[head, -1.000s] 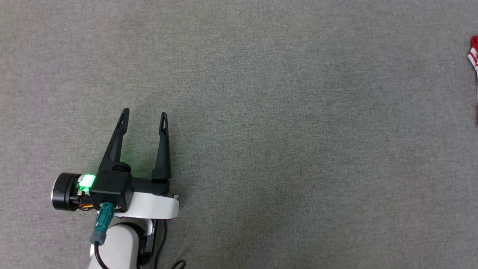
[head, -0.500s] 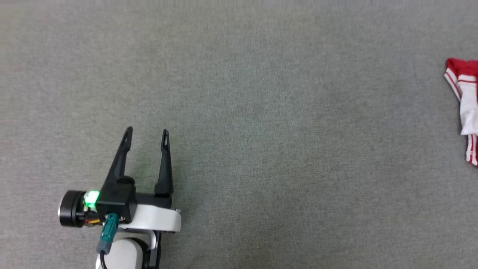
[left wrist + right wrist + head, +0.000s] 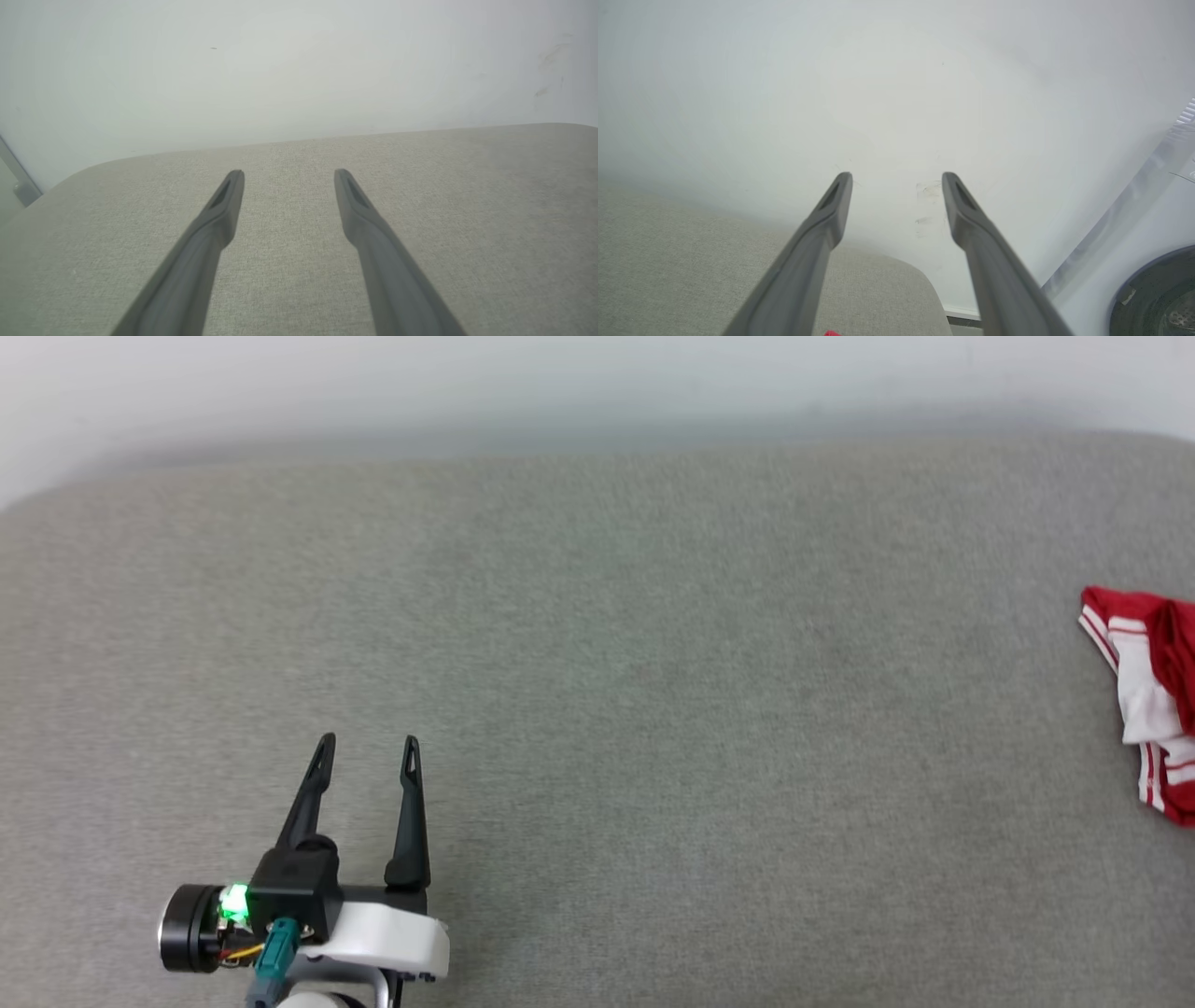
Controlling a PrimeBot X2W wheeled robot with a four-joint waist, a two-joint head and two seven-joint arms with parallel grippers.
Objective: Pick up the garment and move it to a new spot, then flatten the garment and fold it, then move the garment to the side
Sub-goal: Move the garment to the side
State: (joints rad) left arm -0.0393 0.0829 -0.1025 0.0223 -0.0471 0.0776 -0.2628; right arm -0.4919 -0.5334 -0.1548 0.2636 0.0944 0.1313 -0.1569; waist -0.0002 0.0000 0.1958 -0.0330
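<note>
the garment (image 3: 1141, 691) looks soft, light and crumpled; its bunched edge seems best to pinch. the left pincer (image 3: 367, 741) and the right pincer (image 3: 896, 176) stand open, empty.

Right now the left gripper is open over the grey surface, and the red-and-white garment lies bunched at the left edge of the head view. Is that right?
Not quite: the garment lies bunched at the right edge of the head view, not the left. The left gripper is indeed open over the grey surface, as the head view shows.
</note>
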